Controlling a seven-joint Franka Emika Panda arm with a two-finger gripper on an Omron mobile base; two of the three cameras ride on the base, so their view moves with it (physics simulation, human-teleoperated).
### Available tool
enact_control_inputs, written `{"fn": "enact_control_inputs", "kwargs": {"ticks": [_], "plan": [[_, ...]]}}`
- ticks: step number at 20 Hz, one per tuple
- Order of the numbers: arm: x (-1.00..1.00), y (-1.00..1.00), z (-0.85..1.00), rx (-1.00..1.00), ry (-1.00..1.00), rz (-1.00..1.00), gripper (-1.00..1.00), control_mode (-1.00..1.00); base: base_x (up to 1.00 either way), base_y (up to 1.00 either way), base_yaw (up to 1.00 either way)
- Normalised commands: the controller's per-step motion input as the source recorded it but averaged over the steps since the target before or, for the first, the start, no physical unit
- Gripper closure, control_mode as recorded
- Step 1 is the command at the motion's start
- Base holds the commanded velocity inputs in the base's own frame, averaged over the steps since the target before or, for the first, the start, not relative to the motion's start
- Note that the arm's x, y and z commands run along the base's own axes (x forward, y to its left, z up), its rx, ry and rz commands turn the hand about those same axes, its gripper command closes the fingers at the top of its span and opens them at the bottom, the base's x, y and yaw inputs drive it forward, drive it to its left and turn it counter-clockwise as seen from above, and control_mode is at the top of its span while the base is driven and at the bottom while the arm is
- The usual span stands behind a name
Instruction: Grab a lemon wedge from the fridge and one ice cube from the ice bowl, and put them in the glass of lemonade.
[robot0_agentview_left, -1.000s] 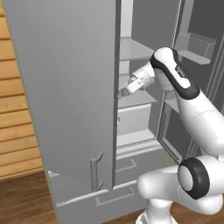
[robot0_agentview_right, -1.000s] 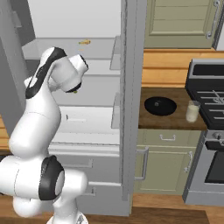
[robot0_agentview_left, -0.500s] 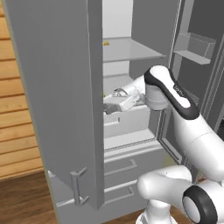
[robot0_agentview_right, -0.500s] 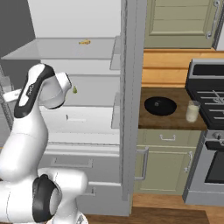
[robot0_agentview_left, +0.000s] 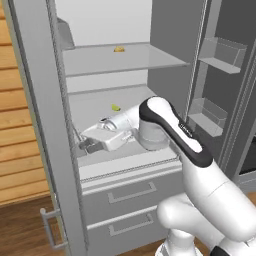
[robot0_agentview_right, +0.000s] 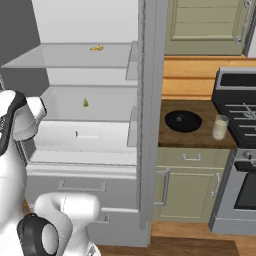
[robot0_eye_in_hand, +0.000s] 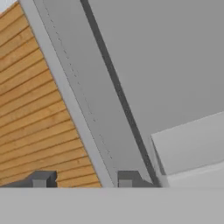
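Yellow-green lemon wedge (robot0_agentview_left: 115, 107) should be approached squarely; the pincer (robot0_agentview_left: 88, 145), part-spread and holding nothing, is aimed at the fridge (robot0_agentview_left: 45, 125) door.

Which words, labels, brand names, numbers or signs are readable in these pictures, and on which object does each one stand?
None can be read: the fridge, its drawers, the stove, the cabinets and the glass of lemonade carry no writing. The dark band on the arm shows faint marks, too blurred to read.
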Motion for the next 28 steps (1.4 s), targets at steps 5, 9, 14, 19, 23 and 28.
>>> {"fn": "enact_control_inputs", "kwargs": {"ticks": [5,9,14,19,23,28], "plan": [[-0.21,0.85,0.00,0.02,0.00,0.01,-1.00,-1.00,0.00,0.00,0.00],[0.00,0.31,0.00,0.00,0.00,0.00,-1.00,-1.00,0.00,0.00,0.00],[-0.34,-0.18,0.22,0.00,0.00,0.00,-1.00,-1.00,0.00,0.00,0.00],[-0.60,-0.71,0.76,0.00,0.00,-0.01,-1.00,-1.00,0.00,0.00,0.00],[-0.16,-0.73,0.53,-0.02,0.01,-0.06,-1.00,-1.00,0.00,0.00,0.00],[0.00,-0.09,0.20,-0.20,0.02,-0.19,-1.00,-1.00,0.00,0.00,0.00]]}}
